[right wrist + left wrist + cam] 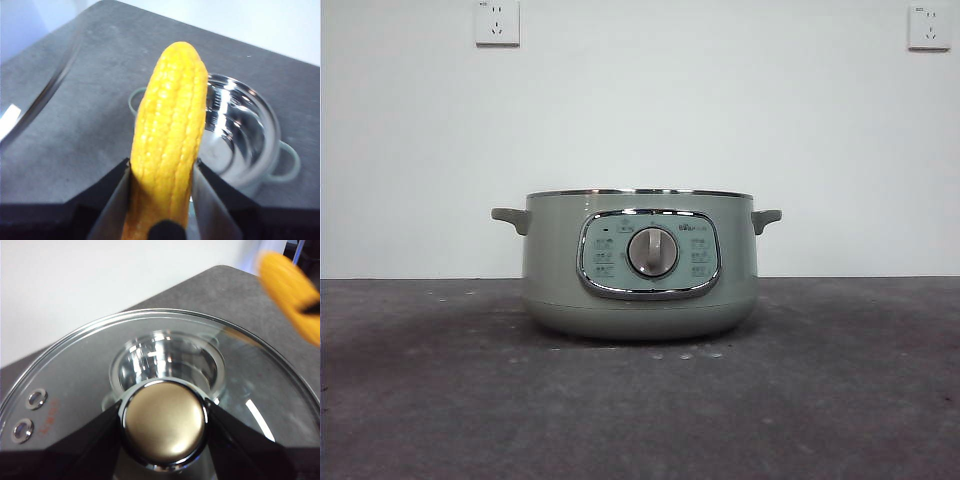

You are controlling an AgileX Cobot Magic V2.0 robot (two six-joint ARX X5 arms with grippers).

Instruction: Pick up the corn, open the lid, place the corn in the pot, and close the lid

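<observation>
The corn (167, 145) is clamped in the right end effector (162, 172), low centre of the right wrist frame, long axis running up-frame, rounded tip toward the open pot (240, 140). The left end effector (165, 422) grips the lid (75, 370) by its knob. 2 steps done; dropping in and closing remain.

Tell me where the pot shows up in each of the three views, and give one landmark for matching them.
Front view: the pot stands centre, lid off, control panel facing the camera.
Left wrist view: its shiny inside, rim and side handles show, seen through the glass lid held by the left tool.
Right wrist view: it sits open behind the corn held in the right tool.
Shared landmark: the pot's bright metal rim.
</observation>
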